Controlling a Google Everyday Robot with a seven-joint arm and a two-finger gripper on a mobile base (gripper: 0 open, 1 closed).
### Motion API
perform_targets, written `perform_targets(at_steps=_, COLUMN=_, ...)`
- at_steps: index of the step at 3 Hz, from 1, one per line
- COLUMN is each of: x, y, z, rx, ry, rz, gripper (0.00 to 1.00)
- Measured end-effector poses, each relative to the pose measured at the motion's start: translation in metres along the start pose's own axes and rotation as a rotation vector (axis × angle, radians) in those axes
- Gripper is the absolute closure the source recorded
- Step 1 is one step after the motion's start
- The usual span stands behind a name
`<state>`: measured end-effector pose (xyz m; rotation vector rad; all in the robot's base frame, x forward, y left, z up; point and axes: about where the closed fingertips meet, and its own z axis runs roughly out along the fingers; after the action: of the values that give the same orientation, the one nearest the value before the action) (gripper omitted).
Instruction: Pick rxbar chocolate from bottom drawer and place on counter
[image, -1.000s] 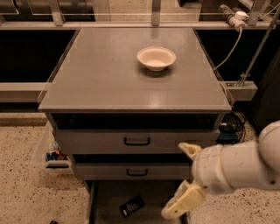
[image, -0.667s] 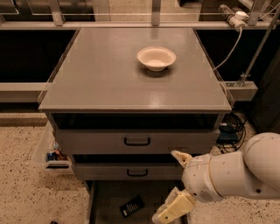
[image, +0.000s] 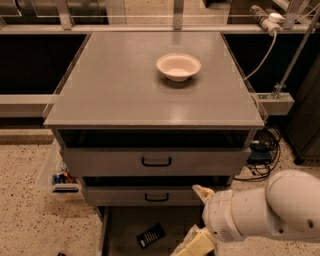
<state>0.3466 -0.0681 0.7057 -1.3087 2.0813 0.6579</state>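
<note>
In the open bottom drawer (image: 122, 227), the chocolate bar (image: 150, 235) lies flat on the grey floor, a little left of middle (black wrapper, turned at a slant). The gripper (image: 189, 220) hangs over the drawer's right part, near the bar but apart from it. Its two pale fingers (image: 202, 192) are spread wide with nothing between them. A white bowl (image: 178, 66) stands on the counter (image: 115, 90), towards the back.

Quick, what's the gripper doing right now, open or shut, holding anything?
Gripper: open, holding nothing, over the bottom drawer, just right of the rxbar chocolate.
</note>
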Motion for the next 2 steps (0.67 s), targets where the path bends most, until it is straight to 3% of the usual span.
perform_targets(at_steps=1, x=0.043, y=0.0, z=0.054, rx=-0.02, ry=-0.052, rz=0.051, gripper=0.0)
perform_targets(at_steps=2, x=0.078, y=-0.032, z=0.096, rx=0.022, ry=-0.117, rz=0.069, gripper=0.0)
